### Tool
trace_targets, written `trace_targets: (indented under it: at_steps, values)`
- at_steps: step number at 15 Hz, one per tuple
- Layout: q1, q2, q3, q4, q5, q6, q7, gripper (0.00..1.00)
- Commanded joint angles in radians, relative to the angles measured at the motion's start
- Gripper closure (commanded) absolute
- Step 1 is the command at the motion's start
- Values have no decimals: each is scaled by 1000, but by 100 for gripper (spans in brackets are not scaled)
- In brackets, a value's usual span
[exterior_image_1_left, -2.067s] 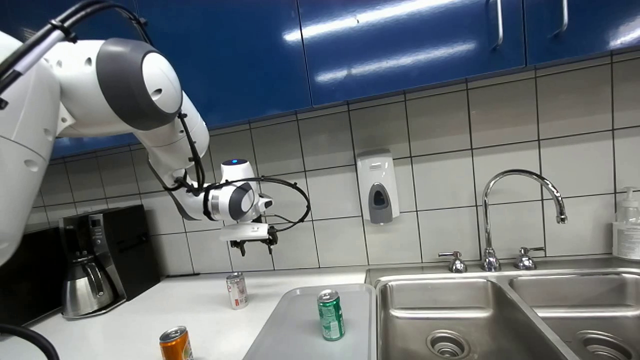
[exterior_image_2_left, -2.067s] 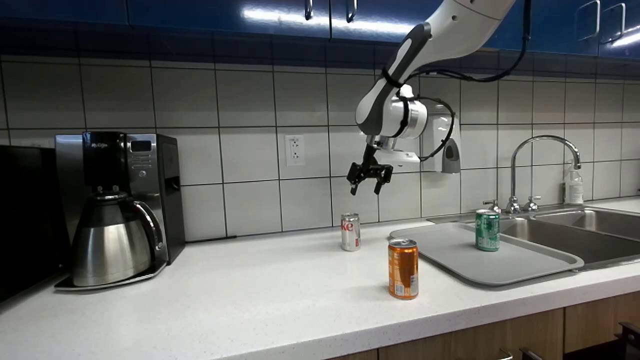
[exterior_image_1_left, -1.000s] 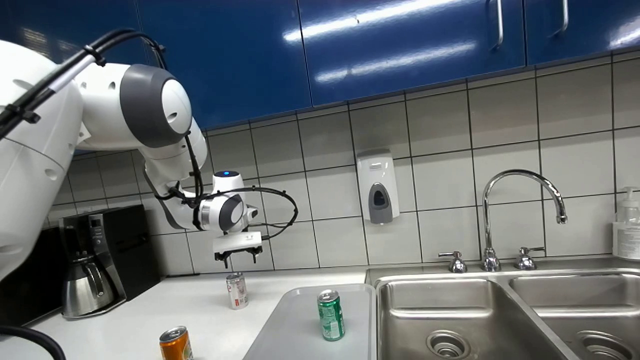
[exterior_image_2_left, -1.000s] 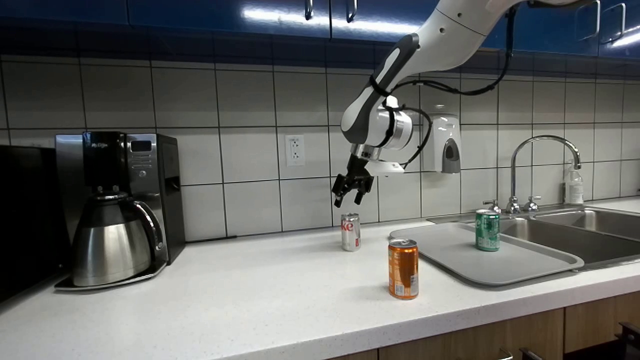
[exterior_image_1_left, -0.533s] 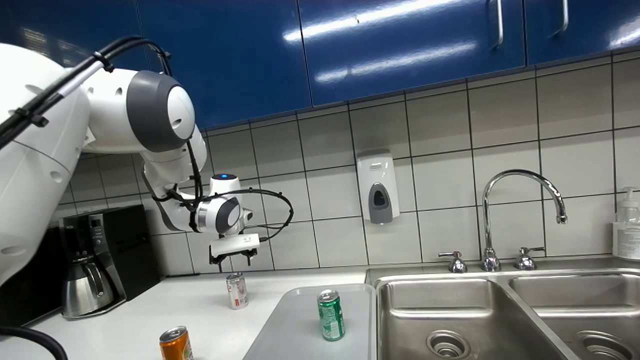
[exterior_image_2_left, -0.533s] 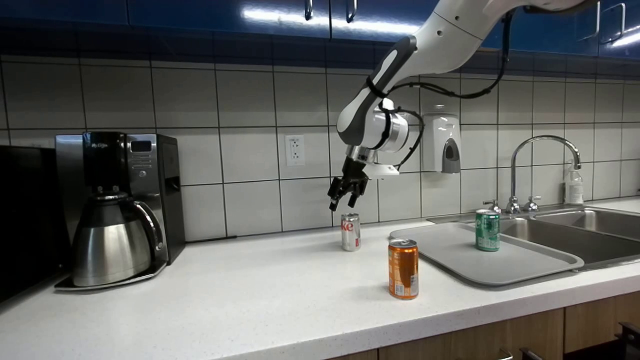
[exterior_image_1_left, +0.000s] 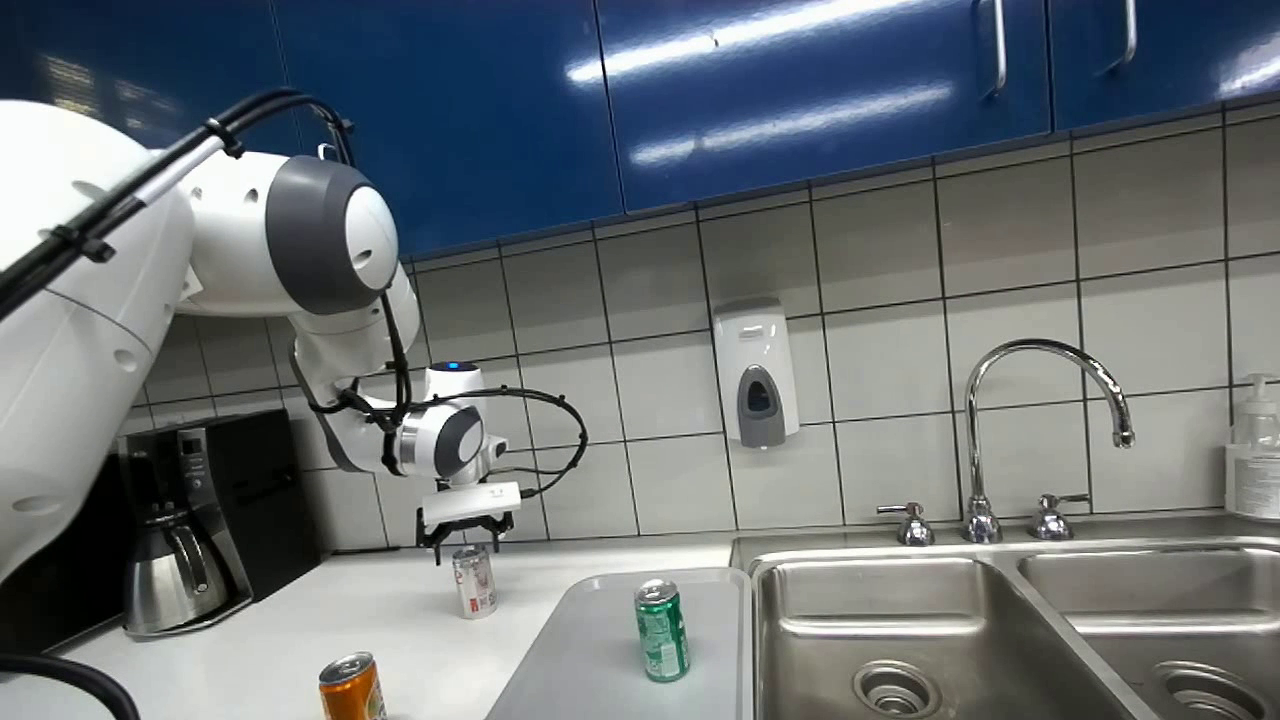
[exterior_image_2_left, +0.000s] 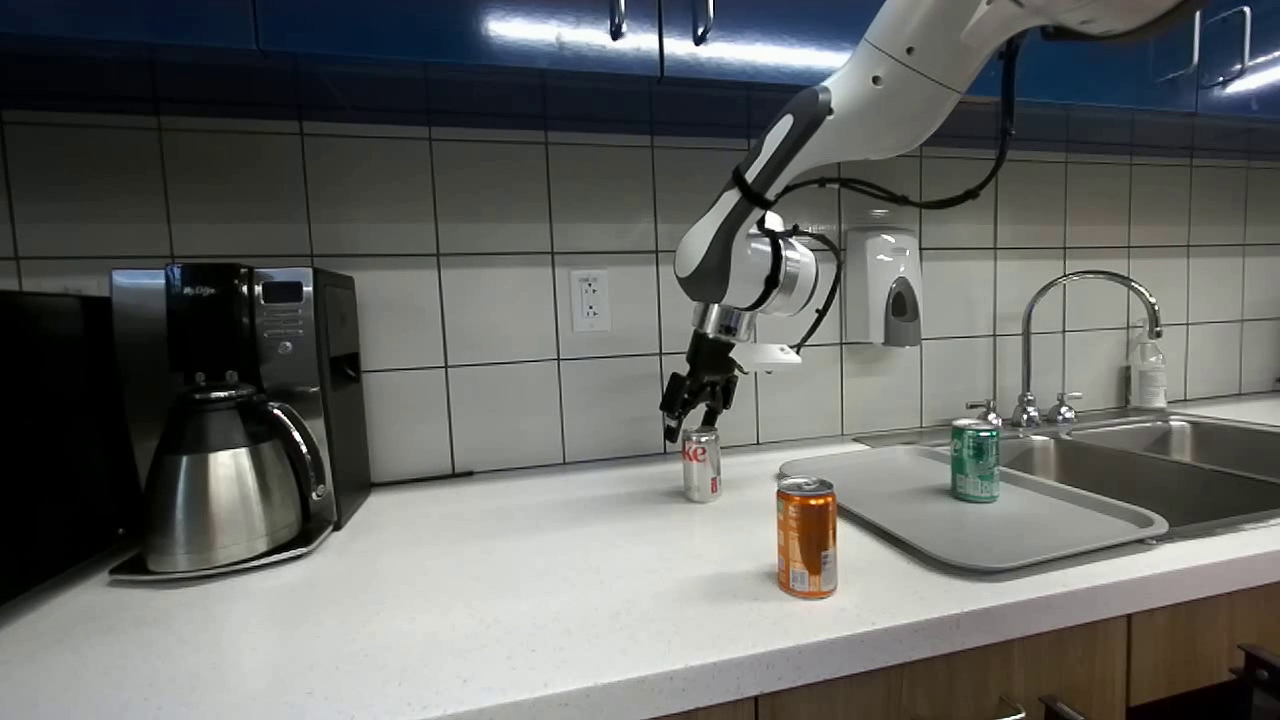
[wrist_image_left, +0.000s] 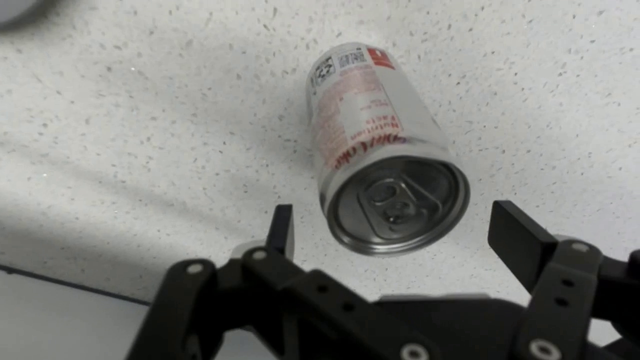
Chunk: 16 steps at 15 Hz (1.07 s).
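Note:
A silver can with red lettering (exterior_image_2_left: 701, 470) stands upright on the white counter near the tiled wall. It also shows in an exterior view (exterior_image_1_left: 476, 585) and in the wrist view (wrist_image_left: 365, 110). My gripper (exterior_image_2_left: 690, 425) is open and empty, pointing down just above this can; it also shows in an exterior view (exterior_image_1_left: 467, 553). In the wrist view the two fingertips (wrist_image_left: 392, 212) stand apart, one on each side of the can's lid, with gaps on both sides. I see no contact.
An orange can (exterior_image_2_left: 806, 540) stands nearer the counter's front edge. A green can (exterior_image_2_left: 974, 462) stands on a grey tray (exterior_image_2_left: 940, 530) beside the steel sink (exterior_image_1_left: 900, 640). A coffee maker (exterior_image_2_left: 240, 420) stands at the other end. Blue cabinets (exterior_image_1_left: 800, 110) hang above.
My gripper has moved down and toward the coffee maker's side, from high above the silver can to just over its top. It stays open. The cans and tray have not moved.

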Motion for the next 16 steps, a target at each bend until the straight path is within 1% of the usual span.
trace_targets:
  at_steps: [1, 12, 13, 14, 16]
  values:
    - [4, 16, -8, 35, -25, -57, -15, 0]
    - [19, 19, -28, 33, -69, -100, -10, 0]
    - [19, 20, -29, 34, -69, -102, -10, 10]
    - [19, 21, -28, 34, -69, -104, -13, 26]
    - [18, 20, -27, 33, -68, -107, -14, 42]
